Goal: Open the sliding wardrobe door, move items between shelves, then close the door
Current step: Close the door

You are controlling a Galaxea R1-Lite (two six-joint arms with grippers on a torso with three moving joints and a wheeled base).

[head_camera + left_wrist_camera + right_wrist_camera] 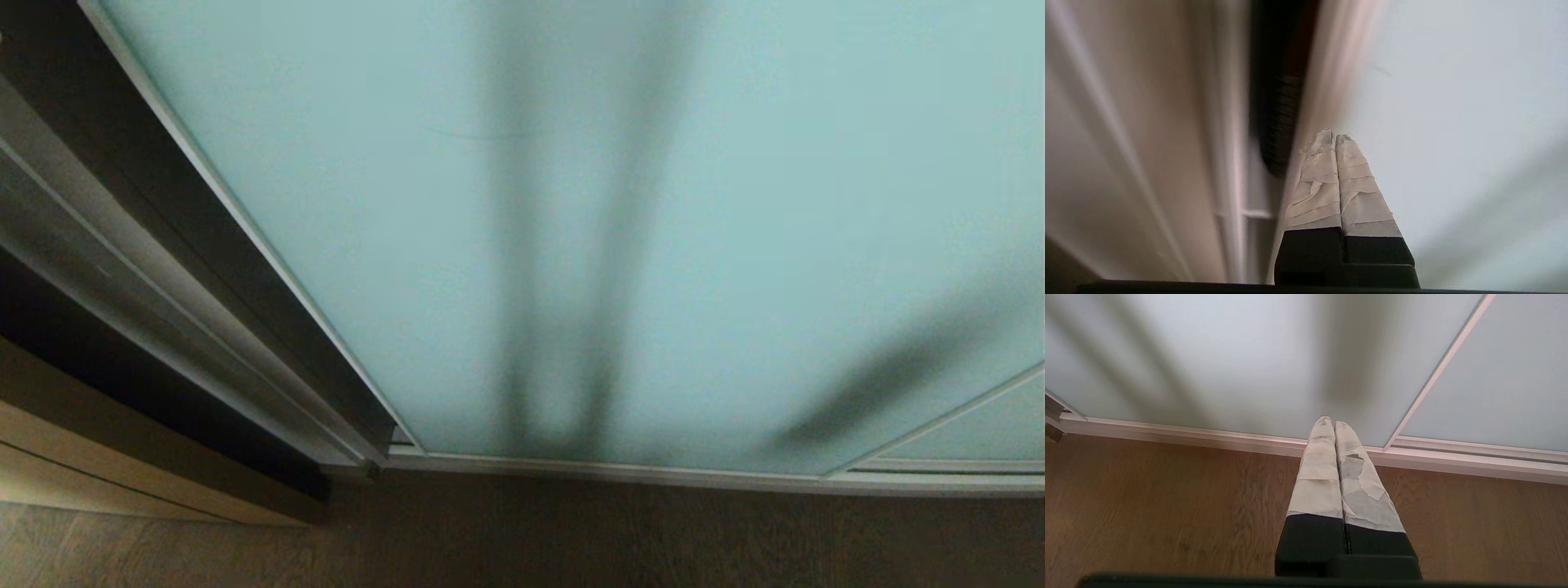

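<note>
The sliding wardrobe door [653, 245] fills the head view, its framed leading edge running along the 11-to-5 o'clock line beside a dark gap at the left. The left pincer [1335, 136], fully closed and empty, points at that edge, the glass lying toward 3 o'clock of its tips. The right pincer [1331, 420], also closed and empty, hangs parked over the floor [1167, 506].

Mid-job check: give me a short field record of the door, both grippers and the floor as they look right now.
door: sliding wardrobe door, frosted teal glass, fills most of the head view; dark gap beside its left frame edge
left gripper: shut, empty, tips right at the door's frame edge; contact unclear
right gripper: shut, empty, pointing down toward the bottom rail
floor: brown wood floor
items and shelves: dark item with a ribbed edge in the gap beside the door; shelves not visible
</note>
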